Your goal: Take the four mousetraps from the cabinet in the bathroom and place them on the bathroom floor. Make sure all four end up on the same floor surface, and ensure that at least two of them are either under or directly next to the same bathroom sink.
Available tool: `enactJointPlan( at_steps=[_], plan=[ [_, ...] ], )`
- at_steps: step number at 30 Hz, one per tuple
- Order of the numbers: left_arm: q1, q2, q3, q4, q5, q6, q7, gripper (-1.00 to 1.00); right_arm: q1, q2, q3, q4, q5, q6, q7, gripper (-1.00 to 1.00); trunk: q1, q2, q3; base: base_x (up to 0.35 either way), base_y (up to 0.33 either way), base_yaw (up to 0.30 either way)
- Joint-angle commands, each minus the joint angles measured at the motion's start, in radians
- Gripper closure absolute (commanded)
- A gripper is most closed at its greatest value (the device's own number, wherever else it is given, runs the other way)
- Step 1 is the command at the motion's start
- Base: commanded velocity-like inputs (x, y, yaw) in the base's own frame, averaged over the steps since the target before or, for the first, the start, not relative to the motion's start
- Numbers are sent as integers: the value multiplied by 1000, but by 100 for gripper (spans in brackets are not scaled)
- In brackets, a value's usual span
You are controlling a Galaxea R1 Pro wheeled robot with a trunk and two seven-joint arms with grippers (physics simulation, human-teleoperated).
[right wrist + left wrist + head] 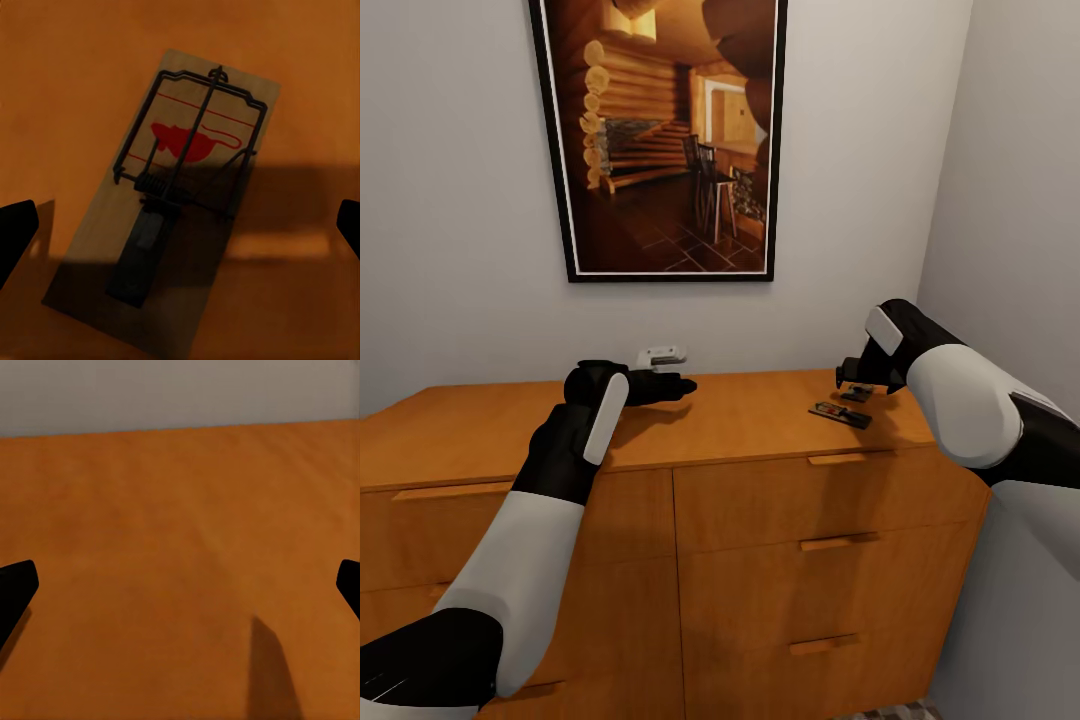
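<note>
Head view: two mousetraps are counted on the top of the cabinet (740, 430), toward its right end. One mousetrap (840, 414) lies flat and bare just left of and nearer than the right claw (852, 378); a second mousetrap (857, 393) is seen directly beneath that claw, partly hidden by it. In the right wrist view one trap (176, 187) is seen lying flat between the two dark fingertips (15, 232), which are spread wide with neither touching the board; its wire frame and red mouse mark are visible, and the claw's shadow falls across its lower half. The left claw (678, 386) is held low over the bare middle of the cabinet top near the back wall, beside a small white fixture (662, 355) on that wall. In the left wrist view its fingertips (16, 585) are spread apart over bare wood (180, 547). Open wood is left between the two claws. The right-hand traps lie well back from the cabinet's front edge and close to the side wall. A framed picture (660, 140) hangs above.
</note>
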Motion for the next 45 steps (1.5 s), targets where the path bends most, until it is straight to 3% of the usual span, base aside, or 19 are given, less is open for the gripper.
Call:
enactJointPlan(
  at_steps=[1, 4, 5, 30, 35, 40, 45],
  plan=[
    [-1, 0, 0, -1, 6, 4, 5, -100, -1, 0, -8, -1, 10, 4, 1, -100, 0, -1, -1, 0, 0, 0],
    [0, 0, 0, 0, 6, 4, 5, -100, -1, 1, -9, 0, 10, 4, 1, -100, 0, -1, -1, 0, 0, 0],
    [-1, 0, 0, 0, 6, 4, 5, -100, -1, 1, -9, 0, 9, 4, 1, 100, 0, -1, -1, 0, 0, 0],
    [0, 0, 0, -3, 7, 4, 4, -100, -1, -7, -11, 6, 11, 4, 0, 100, 0, -1, -1, 0, 0, 0],
    [-1, 0, 0, -6, 0, 4, 4, -100, -1, -10, -12, -66, 14, 4, 0, 100, 0, -1, -1, 0, 0, 0],
    [-1, 0, 0, -7, -7, 2, 5, -100, -1, -12, -9, -207, 16, 4, 5, 100, 0, -1, -1, 0, 0, 0],
    [-1, 1, 0, -9, -8, 1, 5, -100, -1, -6, -7, -232, 16, 4, 5, 100, 0, -1, -1, 0, 0, 0]
  ],
)
